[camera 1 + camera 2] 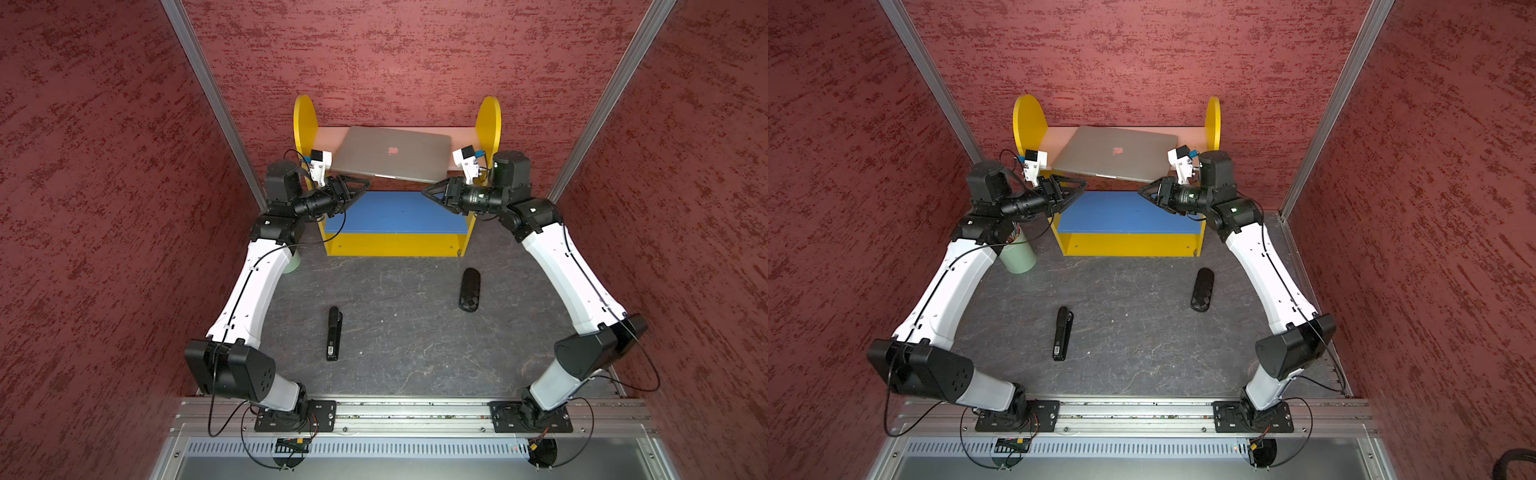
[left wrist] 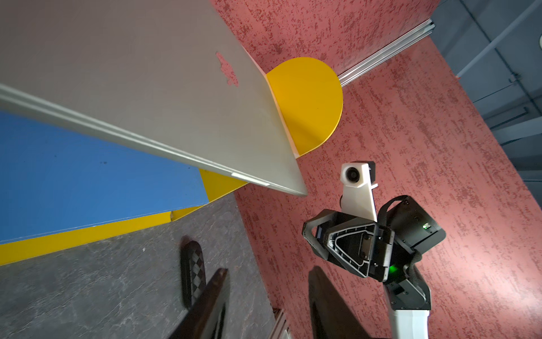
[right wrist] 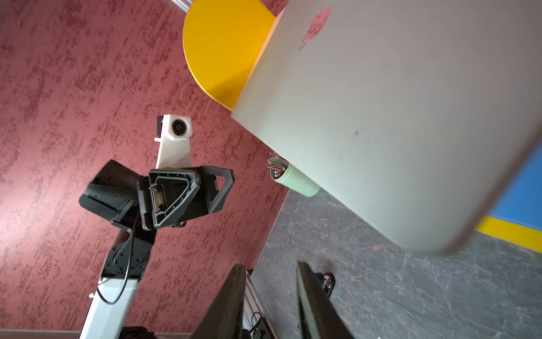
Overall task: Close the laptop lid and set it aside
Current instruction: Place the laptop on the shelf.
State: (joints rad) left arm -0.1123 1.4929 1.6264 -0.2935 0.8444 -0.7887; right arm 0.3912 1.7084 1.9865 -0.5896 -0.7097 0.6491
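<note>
Laptop [image 1: 390,153] lies shut, skewed across the shelf's [image 1: 488,124] front edge. Your left gripper [image 1: 361,188] and right gripper [image 1: 430,193] flank it, narrowly parted and empty, seemingly to square it.

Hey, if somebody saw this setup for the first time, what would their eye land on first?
Probably the closed silver laptop, lying askew on the upper shelf of the yellow and blue rack at the back, with its front edge overhanging. Next would be the left gripper and right gripper flanking its front corners, both empty.
</note>
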